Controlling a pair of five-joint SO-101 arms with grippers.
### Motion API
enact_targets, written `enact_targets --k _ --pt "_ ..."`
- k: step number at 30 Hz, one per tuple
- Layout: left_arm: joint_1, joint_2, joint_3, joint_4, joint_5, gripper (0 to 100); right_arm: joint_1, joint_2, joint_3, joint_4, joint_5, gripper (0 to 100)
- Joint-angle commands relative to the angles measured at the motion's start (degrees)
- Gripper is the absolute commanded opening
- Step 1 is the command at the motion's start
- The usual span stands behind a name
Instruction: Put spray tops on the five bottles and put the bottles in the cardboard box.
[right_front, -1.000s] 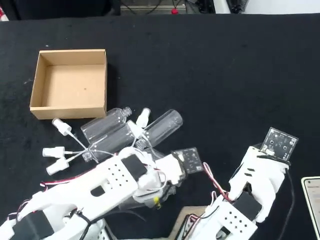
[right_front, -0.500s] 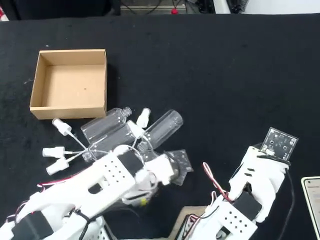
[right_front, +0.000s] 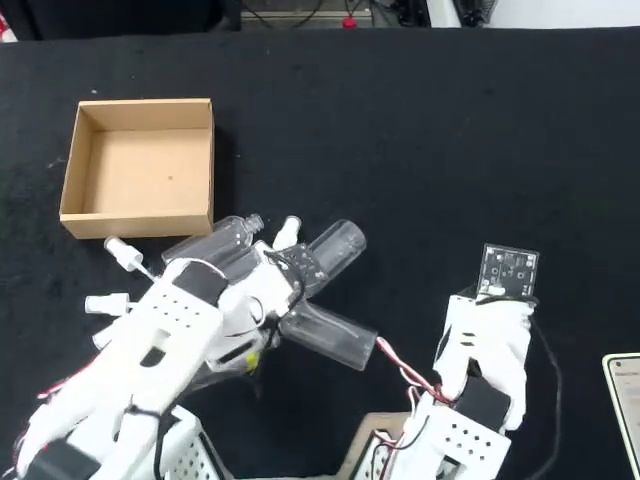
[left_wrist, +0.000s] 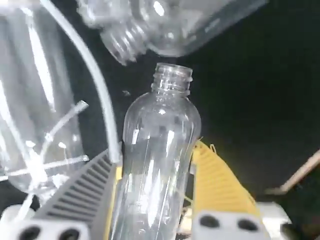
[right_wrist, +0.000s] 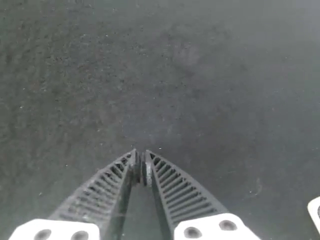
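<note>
Your left gripper (left_wrist: 156, 155) grips a capless bottle (left_wrist: 162, 110), arm angled across the bottle heap (right_front: 335, 245). Your right gripper (right_wrist: 141, 161) hangs over the black table (right_wrist: 210, 75), jaws pressed together.

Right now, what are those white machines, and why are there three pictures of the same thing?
Those are two robot arms, a left arm and a right arm, side by side at a black table. One picture looks down from above. The other two come from small cameras on each arm's wrist, so you see its pincers, called a gripper, up close. The left gripper is squeezing a clear bottle that has no top on. The right gripper is shut on nothing, over bare table. On the table lie the other bottles in a heap, white spray tops with thin tubes beside them, and an open cardboard box with nothing in it yet.
</note>
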Motion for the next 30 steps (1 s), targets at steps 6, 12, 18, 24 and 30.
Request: enact_targets --k 6,12,18,24,30 --pt "-1.36 -11.52 9.54 -5.1 3.34 25 -1.14 -5.58 -0.48 0.35 0.0 1.2" --pt "-0.92 -12.13 10.95 -4.75 3.25 25 -1.14 -5.58 -0.48 0.35 0.0 1.2" --pt "-0.84 -12.13 5.41 -0.88 3.34 21 -1.14 -5.58 -0.48 0.35 0.0 1.2" --pt "-1.27 -11.43 0.4 5.27 -3.87 26 -1.14 -5.58 -0.4 0.35 0.0 1.2" --pt "-0.31 -11.43 4.62 4.66 -6.07 29 -1.14 -5.58 -0.4 0.35 0.0 1.2"
